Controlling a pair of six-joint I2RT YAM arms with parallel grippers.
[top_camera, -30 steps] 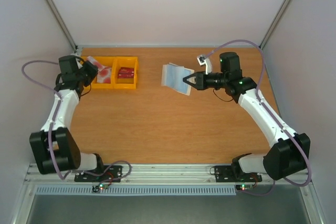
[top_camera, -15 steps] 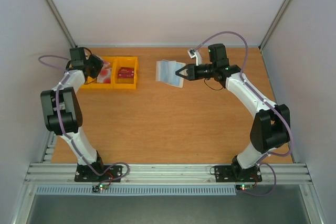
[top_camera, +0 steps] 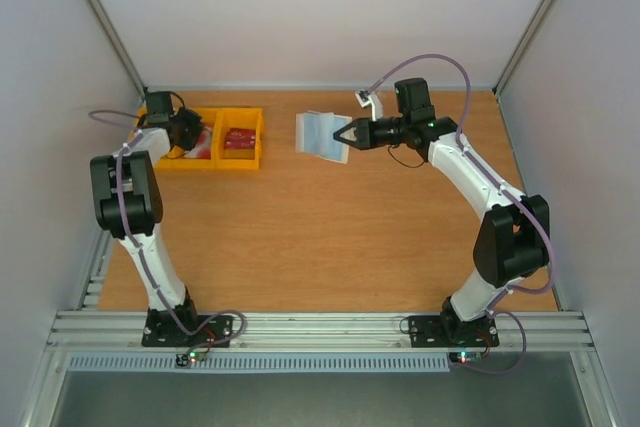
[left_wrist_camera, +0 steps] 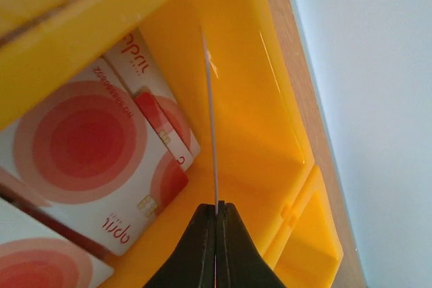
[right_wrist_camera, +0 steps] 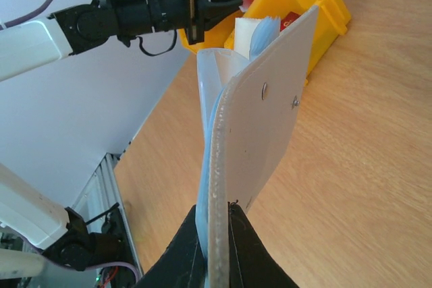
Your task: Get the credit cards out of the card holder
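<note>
Left wrist only: card (left_wrist_camera: 210, 116) in gripper (left_wrist_camera: 216, 207)

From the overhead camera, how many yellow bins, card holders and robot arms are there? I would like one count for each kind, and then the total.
yellow bins: 2
card holder: 1
robot arms: 2
Total: 5

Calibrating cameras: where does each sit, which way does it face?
Top: above, behind the bases, looking down at the table; both arms show.
Left wrist: along the left end effector, pinching a card, into a yellow bin.
Right wrist: past the right end effector, gripping the card holder, toward the left arm.
Shared: all show that bin.
</note>
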